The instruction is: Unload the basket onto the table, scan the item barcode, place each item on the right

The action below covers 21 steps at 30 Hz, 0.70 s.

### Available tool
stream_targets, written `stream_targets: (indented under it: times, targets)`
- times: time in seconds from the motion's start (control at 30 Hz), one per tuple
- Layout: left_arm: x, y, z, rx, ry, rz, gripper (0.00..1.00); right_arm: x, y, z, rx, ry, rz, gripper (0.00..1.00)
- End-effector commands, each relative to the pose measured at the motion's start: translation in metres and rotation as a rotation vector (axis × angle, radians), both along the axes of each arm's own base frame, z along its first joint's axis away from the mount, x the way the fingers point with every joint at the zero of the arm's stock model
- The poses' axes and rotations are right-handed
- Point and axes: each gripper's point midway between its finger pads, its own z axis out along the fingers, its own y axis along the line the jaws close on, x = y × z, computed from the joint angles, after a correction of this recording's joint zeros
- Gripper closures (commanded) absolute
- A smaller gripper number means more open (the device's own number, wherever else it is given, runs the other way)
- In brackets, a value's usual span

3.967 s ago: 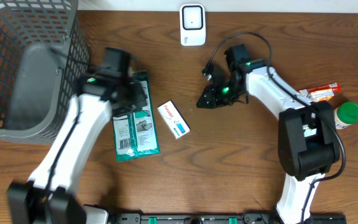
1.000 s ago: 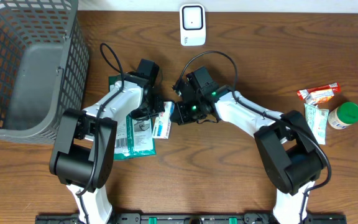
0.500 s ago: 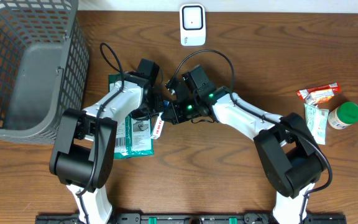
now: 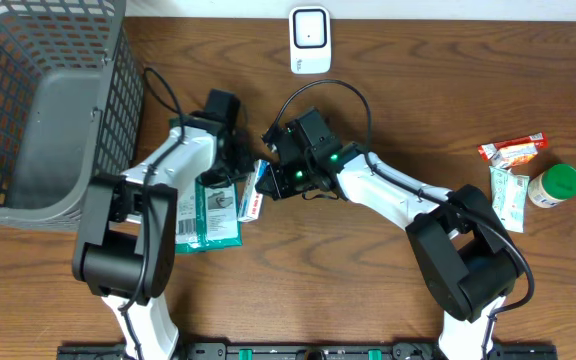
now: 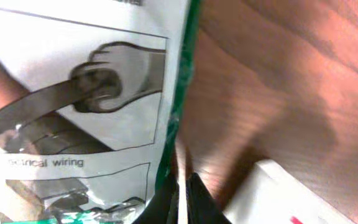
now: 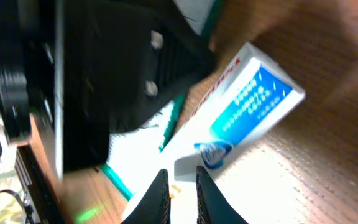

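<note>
Right fingers (image 6: 165, 186), barely parted and with hold unclear, sit at the upper part of the small box (image 6: 247, 102), whose length runs to upper right; left fingers (image 5: 191, 194) are closed beside it.

The overhead camera looks straight down from well above the brown wooden bench (image 4: 348, 290), far enough to take in a wide stretch of it. The left wrist camera hangs very near the surface, facing down past its own dark fingertips (image 5: 197, 196) at the flat white-and-green printed packet (image 5: 73, 93) and a corner of the small white-and-blue cardboard box (image 5: 278, 199). The right wrist camera sits just as close, aimed slantwise, and shares that packet (image 6: 138, 149) and box (image 6: 247, 106) with both other views.
</note>
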Motion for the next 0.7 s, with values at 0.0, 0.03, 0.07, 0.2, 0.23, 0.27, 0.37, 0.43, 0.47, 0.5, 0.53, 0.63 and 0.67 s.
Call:
stream_targets:
  times: [0.0,0.03,0.07,0.2,0.23,0.27,0.37,0.43,0.47,0.5,0.53,0.63,0.67]
  targets:
    - [0.016,0.014,0.020,-0.003,-0.063,0.029,0.90,0.001,0.004,0.003,-0.009,-0.017,-0.018,0.88]
    - [0.017,0.017,0.022,-0.003,-0.070,0.030,0.90,0.002,0.003,0.002,-0.019,-0.027,-0.025,0.87]
    - [0.018,0.019,0.023,-0.003,-0.073,0.035,0.89,0.004,0.003,0.002,-0.027,-0.037,-0.031,0.87]
    - [0.016,0.021,0.023,-0.001,-0.068,0.033,0.89,0.004,0.010,0.003,-0.027,-0.069,-0.027,0.87]
    - [0.016,0.020,0.022,-0.001,-0.067,0.028,0.89,0.005,0.011,0.003,-0.031,-0.076,-0.029,0.87]
    - [0.016,0.019,0.022,-0.001,-0.067,0.025,0.89,0.006,0.010,0.002,-0.038,-0.082,-0.035,0.87]
    - [0.013,0.016,0.022,0.001,-0.061,0.011,0.89,0.008,0.009,0.002,-0.040,-0.085,-0.043,0.86]
    - [0.008,0.013,0.019,0.004,-0.046,-0.001,0.89,0.009,0.007,0.002,-0.041,-0.084,-0.048,0.86]
    - [0.004,0.010,0.016,0.006,-0.038,-0.010,0.89,0.011,0.006,0.002,-0.041,-0.084,-0.052,0.86]
    - [0.002,0.008,0.015,0.008,-0.034,-0.016,0.89,0.012,0.006,0.002,-0.040,-0.083,-0.057,0.86]
    - [0.000,0.008,0.012,0.022,-0.032,-0.020,0.89,0.012,0.005,0.003,-0.039,-0.084,-0.058,0.86]
    - [-0.008,0.006,0.008,0.044,-0.015,-0.036,0.89,0.013,-0.003,-0.005,-0.086,-0.052,-0.109,0.88]
    - [-0.012,0.003,0.007,0.046,-0.002,-0.047,0.89,0.014,-0.020,-0.016,-0.168,-0.010,-0.194,0.90]
